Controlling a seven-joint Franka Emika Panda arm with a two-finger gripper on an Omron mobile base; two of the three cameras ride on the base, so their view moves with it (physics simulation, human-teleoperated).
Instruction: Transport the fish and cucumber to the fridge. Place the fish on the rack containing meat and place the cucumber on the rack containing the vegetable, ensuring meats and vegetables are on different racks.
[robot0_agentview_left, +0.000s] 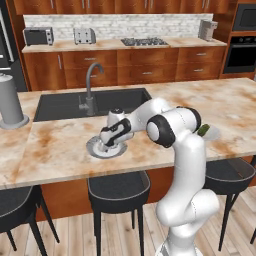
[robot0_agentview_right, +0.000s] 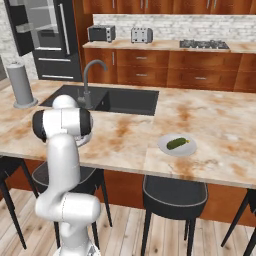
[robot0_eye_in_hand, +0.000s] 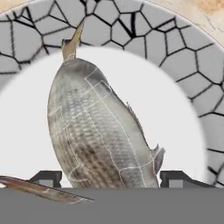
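The fish (robot0_eye_in_hand: 94, 131), silvery-grey and scaly, lies on a round plate with a white centre and a grey cracked-pattern rim (robot0_eye_in_hand: 175, 48). My gripper (robot0_eye_in_hand: 110, 180) hangs low over it, open, with one fingertip on each side of the fish's body and a small gap at both. In the left base view the gripper (robot0_agentview_left: 106, 143) is down on that plate (robot0_agentview_left: 92, 149), near the counter's front edge. The dark green cucumber (robot0_agentview_right: 177, 143) rests on a second pale plate (robot0_agentview_right: 162, 145) to the right, partly behind my arm (robot0_agentview_left: 203, 131). The black fridge (robot0_agentview_right: 47, 37) stands at the far left.
A dark sink (robot0_agentview_left: 90, 102) with a grey faucet (robot0_agentview_left: 90, 85) lies just behind the fish plate. A grey cylinder (robot0_agentview_left: 10, 102) stands on the counter's left end. Black stools (robot0_agentview_left: 119, 187) sit under the counter's front edge. A toaster (robot0_agentview_left: 84, 35) and hob (robot0_agentview_left: 145, 41) line the back counter.
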